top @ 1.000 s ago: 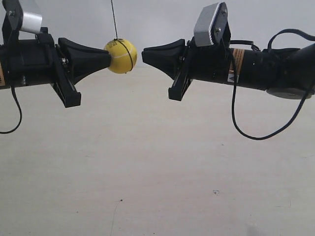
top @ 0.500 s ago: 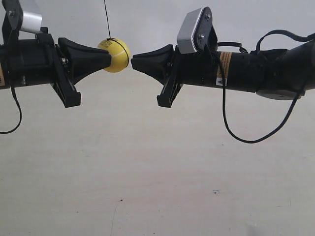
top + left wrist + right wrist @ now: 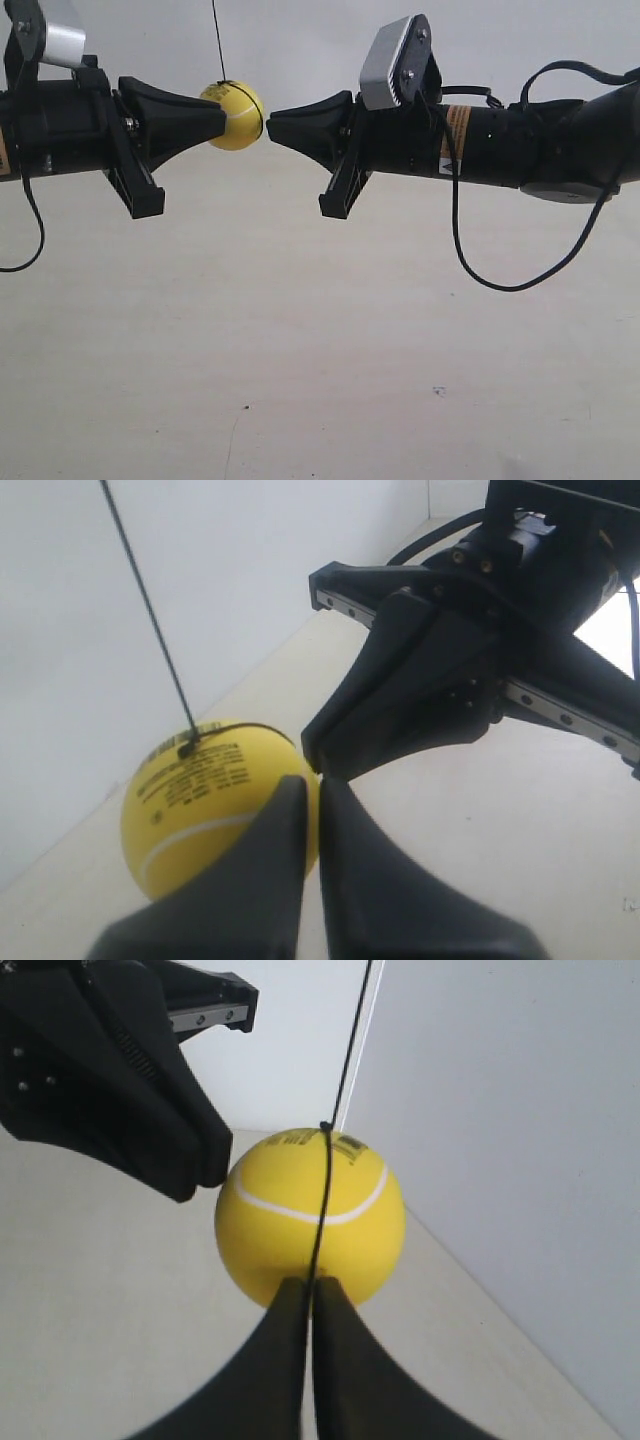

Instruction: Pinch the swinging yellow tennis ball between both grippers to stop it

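The yellow tennis ball [image 3: 236, 115] hangs on a thin dark string between two black wedge tips. The gripper of the arm at the exterior view's left [image 3: 222, 120] overlaps the ball's left side. The gripper of the arm at the exterior view's right [image 3: 270, 115] almost touches its right side. In the left wrist view my left gripper [image 3: 320, 780] is shut, with the ball [image 3: 195, 800] beside and behind its tip and the other gripper's tip close opposite. My right gripper [image 3: 312, 1282] is shut too, its tip close to the ball [image 3: 310, 1210] where the string crosses it.
A pale tabletop [image 3: 320, 330] lies well below both arms and a white wall stands behind. A black cable [image 3: 500, 285] loops down under the arm at the exterior view's right. Silver camera boxes [image 3: 392, 62] sit on top of the wrists.
The arm at the exterior view's right has moved left until its tip almost meets the ball. The ball shifted slightly left. Over the last half second almost nothing moved.
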You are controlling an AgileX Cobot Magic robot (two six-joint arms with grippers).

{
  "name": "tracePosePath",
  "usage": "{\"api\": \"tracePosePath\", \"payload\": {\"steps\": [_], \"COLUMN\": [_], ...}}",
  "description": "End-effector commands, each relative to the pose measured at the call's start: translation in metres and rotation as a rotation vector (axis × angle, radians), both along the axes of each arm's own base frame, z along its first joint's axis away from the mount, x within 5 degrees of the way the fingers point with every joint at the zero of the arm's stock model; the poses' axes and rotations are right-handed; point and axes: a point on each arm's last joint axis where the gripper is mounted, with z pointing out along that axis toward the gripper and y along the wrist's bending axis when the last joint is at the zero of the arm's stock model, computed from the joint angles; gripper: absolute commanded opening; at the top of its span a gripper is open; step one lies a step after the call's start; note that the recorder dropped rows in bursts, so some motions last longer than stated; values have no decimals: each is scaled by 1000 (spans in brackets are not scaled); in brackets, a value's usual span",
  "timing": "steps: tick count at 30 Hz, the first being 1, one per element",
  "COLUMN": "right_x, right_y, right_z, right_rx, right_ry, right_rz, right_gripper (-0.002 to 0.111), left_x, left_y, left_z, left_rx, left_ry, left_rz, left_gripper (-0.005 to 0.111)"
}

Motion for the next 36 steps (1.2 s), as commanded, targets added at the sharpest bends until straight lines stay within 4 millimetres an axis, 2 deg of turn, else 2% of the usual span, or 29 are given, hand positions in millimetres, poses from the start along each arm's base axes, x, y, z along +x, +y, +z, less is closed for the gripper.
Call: {"api": "tracePosePath", "payload": {"steps": [1, 36], "right_x": [1, 1], "right_y": [1, 1], "right_z": [2, 2], "right_rx": [5, 3], "right_ry": [-14, -22], "right_rz": [1, 0], "right_gripper": [0, 0], "left_x": [-2, -1], "left_y": [-1, 0], "left_z": [2, 1], "left_rx": [-8, -1], "left_ry": [-8, 3], "left_rz": [-7, 10], "left_gripper": [5, 5]}}
